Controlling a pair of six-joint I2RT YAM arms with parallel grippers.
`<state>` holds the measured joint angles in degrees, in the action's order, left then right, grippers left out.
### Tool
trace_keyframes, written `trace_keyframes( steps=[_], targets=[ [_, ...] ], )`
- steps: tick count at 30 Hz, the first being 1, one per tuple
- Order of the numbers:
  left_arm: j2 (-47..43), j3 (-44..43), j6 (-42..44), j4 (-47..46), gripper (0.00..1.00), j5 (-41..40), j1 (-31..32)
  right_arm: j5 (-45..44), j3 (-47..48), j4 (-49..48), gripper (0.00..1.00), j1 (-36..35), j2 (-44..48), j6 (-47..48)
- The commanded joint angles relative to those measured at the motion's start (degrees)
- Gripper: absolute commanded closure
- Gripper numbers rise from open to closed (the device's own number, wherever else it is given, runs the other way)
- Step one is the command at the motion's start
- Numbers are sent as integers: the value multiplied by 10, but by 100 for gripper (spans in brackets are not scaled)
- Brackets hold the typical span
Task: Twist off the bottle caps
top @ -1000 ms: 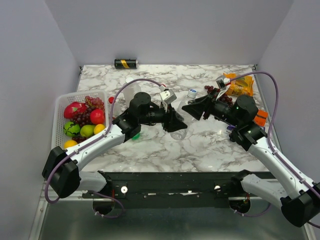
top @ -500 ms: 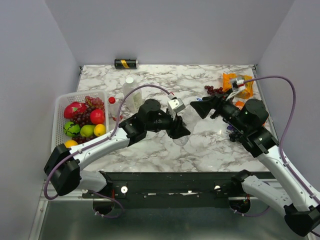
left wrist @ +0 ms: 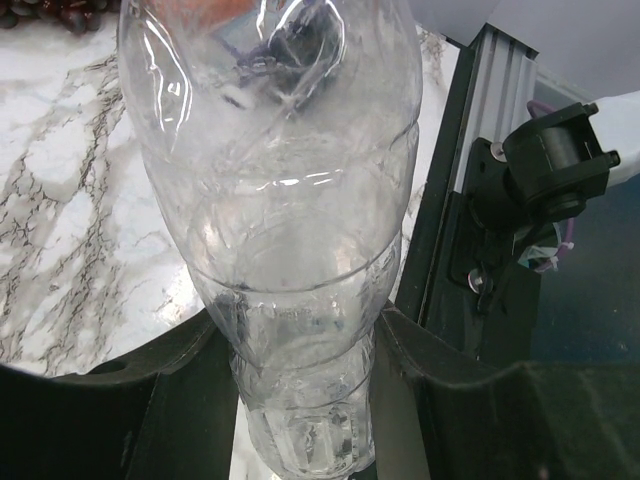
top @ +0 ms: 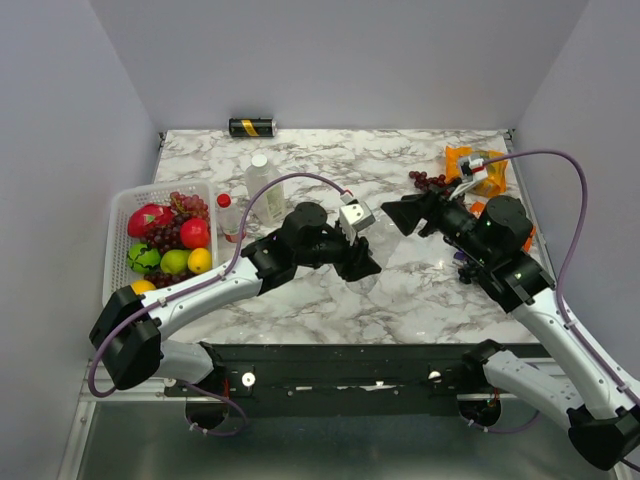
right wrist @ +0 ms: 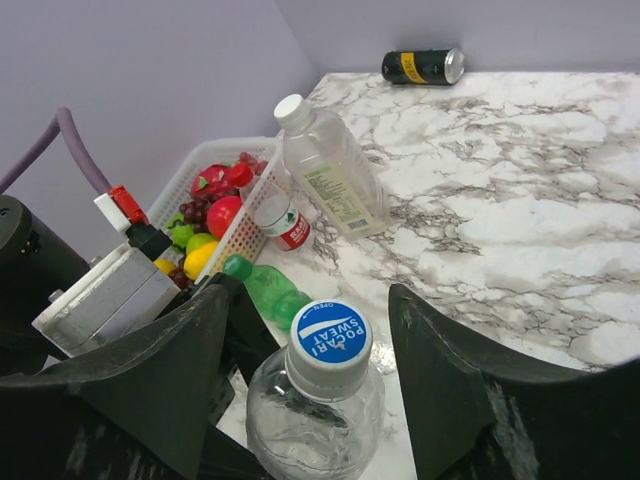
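Top external: marble table (top: 430, 170), lilac walls (top: 340, 60); left jaws clamp clear bottle (left wrist: 290, 250), right jaws open.

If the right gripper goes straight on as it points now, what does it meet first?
Probably the blue-and-white cap of the clear bottle held by the left gripper; it sits between the right gripper's open fingers.

Grey-veined marble table (top: 420, 290) within 3 plain lilac walls (top: 340, 60) — black rail (top: 340, 352) along its near edge.

Bottle (left wrist: 290, 250) cap outside left wrist view
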<state>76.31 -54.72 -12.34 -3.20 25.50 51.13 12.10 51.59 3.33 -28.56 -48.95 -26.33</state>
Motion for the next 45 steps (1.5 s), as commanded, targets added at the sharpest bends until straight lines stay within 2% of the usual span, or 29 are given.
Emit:
trace_keyframes(
  steps=[1, 3, 6, 7, 9, 10, 13, 14, 16, 22, 25, 30, 38, 45],
  targets=[
    [-2, -7, 15, 2, 77, -19, 5, -1, 5, 15, 30, -2, -6, 5],
    [-2, -7, 15, 4, 77, -19, 7, 0, 5, 16, 33, -2, -8, 2],
    [1, -10, 18, 9, 79, -19, 8, 8, 6, 15, 45, -2, -11, 0],
    [2, -11, 19, 10, 79, -19, 7, 10, 7, 15, 55, -2, -13, 0],
    [3, -11, 20, 10, 79, -15, 8, 15, 7, 14, 67, -2, -17, 1],
    [3, -12, 20, 10, 79, -13, 9, 19, 8, 15, 82, -2, -18, 2],
    [3, -14, 28, 13, 80, 1, 9, 35, 6, 13, 97, -2, -20, 5],
    [2, -14, 31, 10, 80, 10, 9, 41, 4, 12, 99, -1, -19, 7],
    [-3, -13, 35, 4, 80, 49, 9, 47, 3, 10, 99, 2, -18, 20],
    [-24, -7, 41, -38, 80, 204, 10, 179, 2, -4, 99, 34, -20, 38],
    [-29, -10, 40, -48, 81, 248, 9, 244, 0, -25, 99, 41, -28, 32],
    [-34, -3, 14, -87, 82, 302, 3, 311, -17, -88, 99, 42, -29, 20],
    [-33, 20, -115, -240, 84, 395, -16, 397, -36, -140, 99, 43, -27, 32],
    [-35, 12, -142, -262, 86, 453, -18, 472, -33, -141, 99, 44, -34, 77]
  ],
)
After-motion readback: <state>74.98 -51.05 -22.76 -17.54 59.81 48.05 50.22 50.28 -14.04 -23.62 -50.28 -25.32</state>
